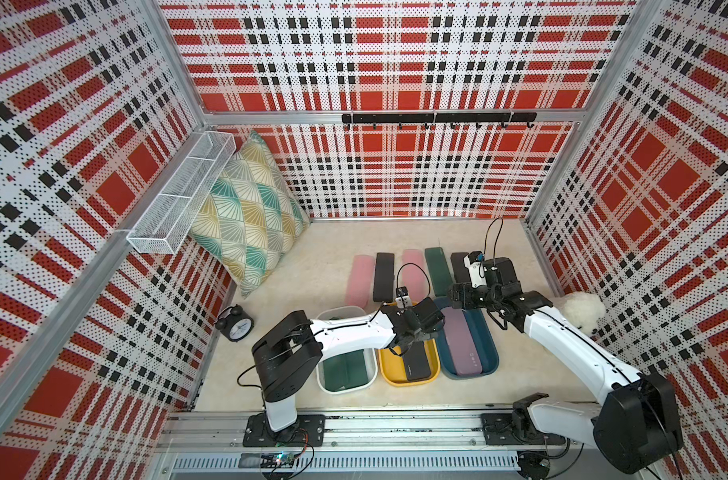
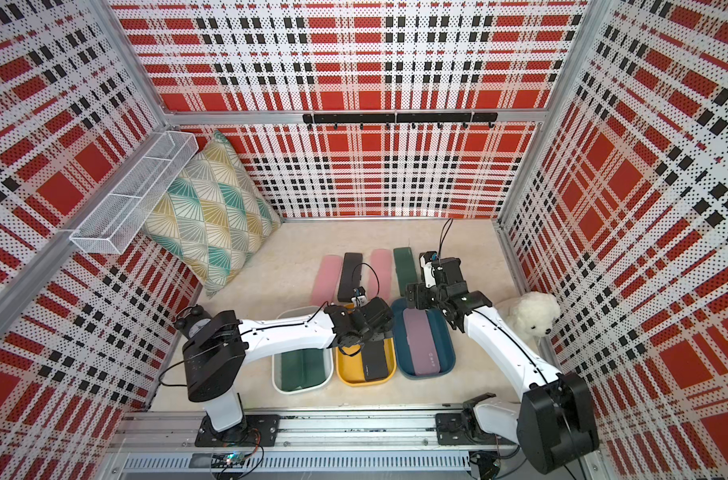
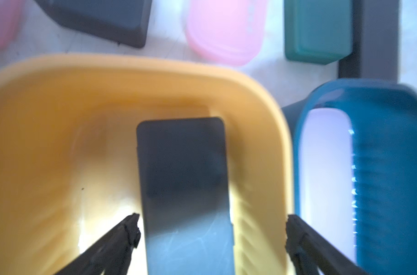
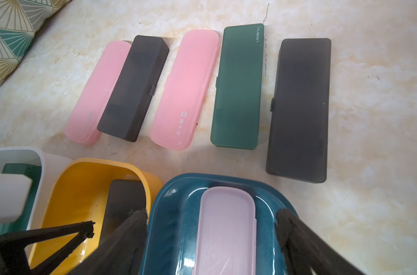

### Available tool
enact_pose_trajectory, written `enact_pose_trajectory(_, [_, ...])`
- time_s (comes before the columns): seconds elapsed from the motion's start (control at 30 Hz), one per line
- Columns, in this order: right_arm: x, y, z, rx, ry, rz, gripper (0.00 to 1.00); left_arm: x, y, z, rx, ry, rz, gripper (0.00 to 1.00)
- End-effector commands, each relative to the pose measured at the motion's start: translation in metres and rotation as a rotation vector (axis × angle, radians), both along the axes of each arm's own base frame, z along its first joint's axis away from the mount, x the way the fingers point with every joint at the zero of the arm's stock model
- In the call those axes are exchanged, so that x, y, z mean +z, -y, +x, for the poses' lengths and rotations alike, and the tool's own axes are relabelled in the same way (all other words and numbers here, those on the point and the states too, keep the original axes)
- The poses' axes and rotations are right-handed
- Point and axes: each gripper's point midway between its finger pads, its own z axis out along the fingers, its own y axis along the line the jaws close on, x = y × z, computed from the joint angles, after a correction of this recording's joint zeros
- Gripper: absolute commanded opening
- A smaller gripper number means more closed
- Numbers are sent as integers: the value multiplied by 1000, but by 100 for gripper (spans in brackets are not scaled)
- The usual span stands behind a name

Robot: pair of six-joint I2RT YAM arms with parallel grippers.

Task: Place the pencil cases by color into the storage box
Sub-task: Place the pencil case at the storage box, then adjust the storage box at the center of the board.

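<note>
- L claw (image 3: 212, 228): jaws wide, empty, over yellow tub (image 3: 131, 64); stowed black case (image 3: 182, 178) lies flat inside, btwn the tips, not gripped.
- R claw (image 4: 212, 238): jaws apart, empty, above blue tub (image 4: 176, 190) w/ stowed pink case (image 4: 226, 226).
- White tub (image 4: 19, 152) holds green cases (image 1: 345, 368).
- Loose on table (image 4: 369, 71): outer pink case (image 4: 98, 90) touching near black case (image 4: 133, 88), mid pink case (image 4: 186, 88), green case (image 4: 238, 88), end black case (image 4: 300, 109).
- Cases prob. stiff, light, slick plastic; pinch across short width at mid-length.
</note>
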Motion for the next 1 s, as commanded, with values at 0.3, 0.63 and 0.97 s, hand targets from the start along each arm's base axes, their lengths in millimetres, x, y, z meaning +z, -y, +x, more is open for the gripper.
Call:
enact_pose_trajectory(0.3, [1, 12, 7, -50, -4, -39, 90, 50, -32, 9, 42, 143, 70, 98])
enact_pose_trajectory(0.63, [3, 12, 8, -66, -18, -34, 90, 73, -120, 11, 203, 201, 89, 66])
enact_pose_trajectory(0.97, [9, 13, 12, -92, -19, -30, 90, 38, -164, 21, 239, 150, 12, 0])
